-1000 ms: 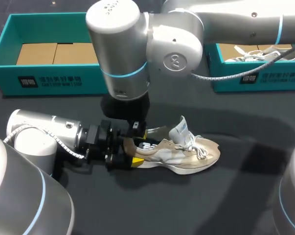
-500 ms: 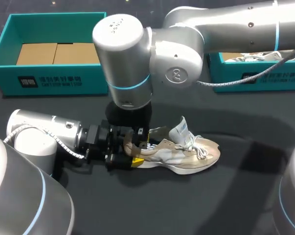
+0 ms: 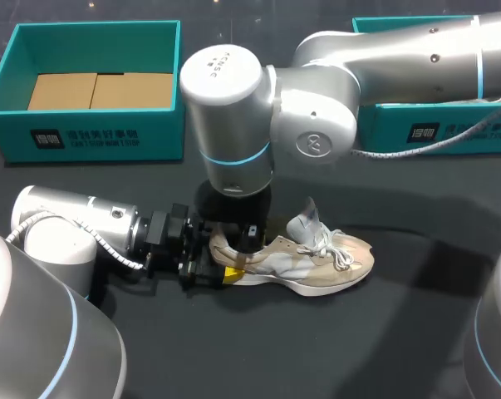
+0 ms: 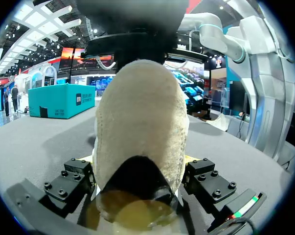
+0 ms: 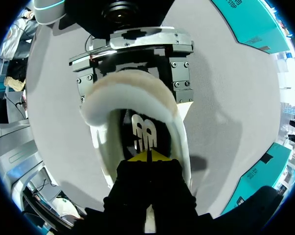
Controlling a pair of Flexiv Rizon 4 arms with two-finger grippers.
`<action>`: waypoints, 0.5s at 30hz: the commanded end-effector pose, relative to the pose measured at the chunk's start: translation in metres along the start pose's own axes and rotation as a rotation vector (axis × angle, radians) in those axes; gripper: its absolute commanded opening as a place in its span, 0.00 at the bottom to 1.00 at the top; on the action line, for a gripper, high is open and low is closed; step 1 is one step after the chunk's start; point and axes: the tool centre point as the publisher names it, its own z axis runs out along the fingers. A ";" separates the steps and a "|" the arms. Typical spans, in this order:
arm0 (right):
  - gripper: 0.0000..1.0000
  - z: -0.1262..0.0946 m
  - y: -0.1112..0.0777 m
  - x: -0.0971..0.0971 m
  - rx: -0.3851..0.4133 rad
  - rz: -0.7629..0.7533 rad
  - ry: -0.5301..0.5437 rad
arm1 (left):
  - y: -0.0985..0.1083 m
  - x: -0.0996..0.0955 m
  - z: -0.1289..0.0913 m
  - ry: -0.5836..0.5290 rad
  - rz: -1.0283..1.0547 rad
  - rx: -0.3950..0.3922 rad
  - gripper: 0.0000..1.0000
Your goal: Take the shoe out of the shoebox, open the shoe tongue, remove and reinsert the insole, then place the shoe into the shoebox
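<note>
Black table [image 3: 383, 332]: shoe [image 3: 316, 262], left shoebox [image 3: 92, 137], right shoebox [image 3: 449, 133]

Two lines of dark lettering and a dark square mark stand on the front wall of the left shoebox [image 3: 92, 137], at the table's [image 3: 400, 349] far left corner; the right shoebox [image 3: 449, 133] likewise; a white logo on the insole [image 5: 143, 134] inside the shoe [image 3: 316, 262]; a round emblem on the right arm [image 3: 310, 143].

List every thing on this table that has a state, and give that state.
shoe: out of the box, standing on its sole on the table.
tongue: pulled up, open.
insole: lying inside the shoe.
left claw: shut on the shoe's heel.
right claw: shut, tips down on the insole.
left shoebox: open, no shoe inside.
right shoebox: open, inside hidden by the arm.
</note>
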 end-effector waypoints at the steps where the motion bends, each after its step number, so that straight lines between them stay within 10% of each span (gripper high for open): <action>1: 0.00 0.000 -0.012 0.000 -0.018 0.008 -0.006 | 0.002 0.000 0.000 0.000 0.000 0.000 0.00; 15: 0.09 0.003 -0.029 -0.009 -0.038 0.032 -0.014 | 0.002 0.000 0.000 0.000 0.000 0.000 0.00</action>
